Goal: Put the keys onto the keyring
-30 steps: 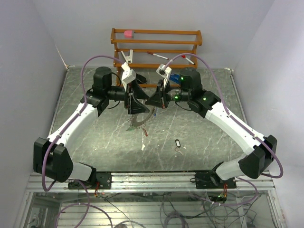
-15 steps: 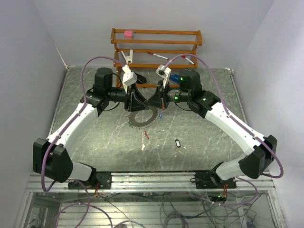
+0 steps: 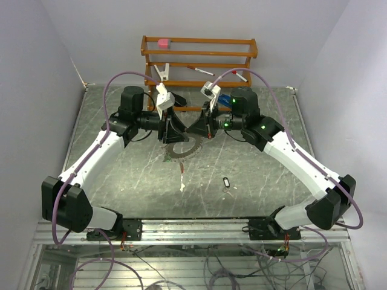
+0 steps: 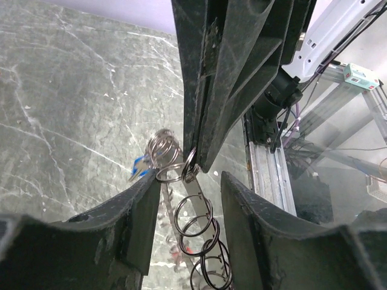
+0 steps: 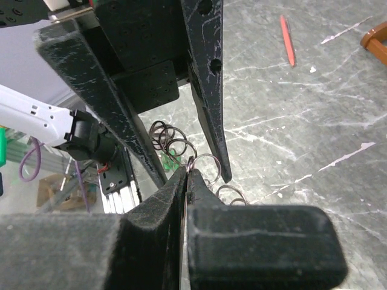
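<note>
In left wrist view only, blue-tagged key (image 4: 139,168)

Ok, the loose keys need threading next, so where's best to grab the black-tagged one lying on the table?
Probably take the black-tagged key by its tag, pinched across the narrow sides from straight above. It lies flat on the table with bare surface around it, and the tag looks like its bulkiest part. Finer detail is too small to tell.

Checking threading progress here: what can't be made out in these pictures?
Right wrist: the small ring pinched by the right hand; its split is hidden.
Left wrist: the blue-tagged key, partly behind a finger of the left hand; attachment unclear.
Top view: the keyring, half under both hands.
</note>
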